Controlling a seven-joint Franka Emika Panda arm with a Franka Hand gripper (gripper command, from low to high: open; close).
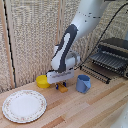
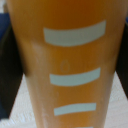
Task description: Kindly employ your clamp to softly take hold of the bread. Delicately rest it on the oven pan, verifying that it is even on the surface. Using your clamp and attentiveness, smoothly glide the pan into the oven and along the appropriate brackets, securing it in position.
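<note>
Here the clamp (image 1: pixel 61 86) sits low at the centre of the exterior view, its white block just above the wooden tabletop (image 1: pixel 85 107) and its short fingers reaching down around the bread (image 1: pixel 62 88), a small orange-brown roll lying on the wood. The fingers stand on either side of the roll, but whether they press on it I cannot tell. In the wrist view the bread (image 2: pixel 67 65) fills nearly the whole frame as a blurred orange surface with pale bars across it, dark shapes at both edges.

Just behind the clamp, toward the exterior view's left, is a round yellow bowl (image 1: pixel 43 81). Just to the right of the clamp stands a blue cup (image 1: pixel 83 83). A patterned white plate (image 1: pixel 24 106) lies at the lower left of the frame, well apart from the roll. At the upper right the oven (image 1: pixel 113 56) stands open, with the oven pan (image 1: pixel 98 71) of wire bars jutting out at its front.
</note>
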